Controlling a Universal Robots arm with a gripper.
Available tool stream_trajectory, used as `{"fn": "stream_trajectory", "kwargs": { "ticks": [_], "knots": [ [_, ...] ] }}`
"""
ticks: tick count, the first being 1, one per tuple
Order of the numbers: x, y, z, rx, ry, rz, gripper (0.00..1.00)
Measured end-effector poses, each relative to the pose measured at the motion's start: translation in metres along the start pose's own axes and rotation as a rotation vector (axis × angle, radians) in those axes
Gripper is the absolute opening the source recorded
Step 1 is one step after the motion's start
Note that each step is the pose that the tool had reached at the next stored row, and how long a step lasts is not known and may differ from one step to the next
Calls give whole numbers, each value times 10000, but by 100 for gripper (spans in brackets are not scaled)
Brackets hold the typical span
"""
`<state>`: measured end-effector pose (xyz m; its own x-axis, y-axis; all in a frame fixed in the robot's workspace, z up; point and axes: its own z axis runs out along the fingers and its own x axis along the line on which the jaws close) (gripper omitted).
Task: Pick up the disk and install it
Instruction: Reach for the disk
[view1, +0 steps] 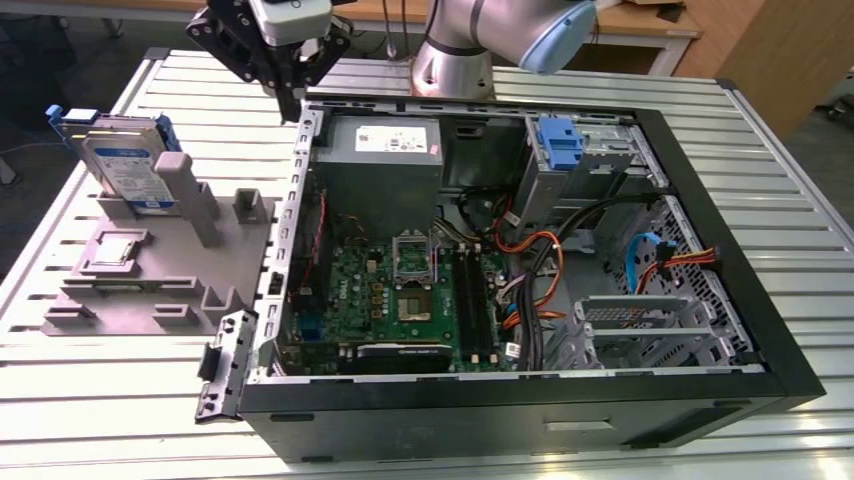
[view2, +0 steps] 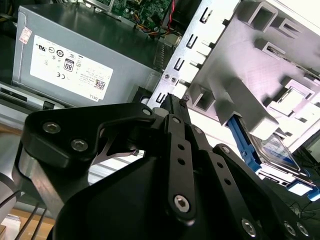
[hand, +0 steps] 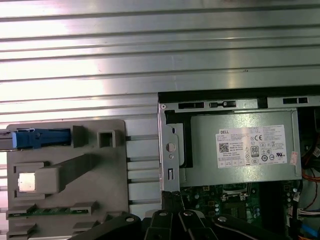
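Disk (view1: 128, 168) is standing upright in the grey fixture (view1: 160, 290) on the bench (view1: 107, 400), at the exterior view's left. The pincer (view1: 288, 112), fingers together and empty, is hovering above a corner of the open computer case (view1: 534, 412).

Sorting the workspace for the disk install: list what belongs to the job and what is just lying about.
Job: disk, upright in grey holder; gripper; open computer case.
Lying about: square chip on the holder; power supply; orange cables.
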<state>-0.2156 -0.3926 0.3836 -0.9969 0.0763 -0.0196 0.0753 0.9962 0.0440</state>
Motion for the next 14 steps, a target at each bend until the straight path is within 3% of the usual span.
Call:
{"fn": "stream_trajectory", "kwargs": {
  "ticks": [14],
  "knots": [
    [56, -4, 2, 0, 0, 0, 10]
  ]
}}
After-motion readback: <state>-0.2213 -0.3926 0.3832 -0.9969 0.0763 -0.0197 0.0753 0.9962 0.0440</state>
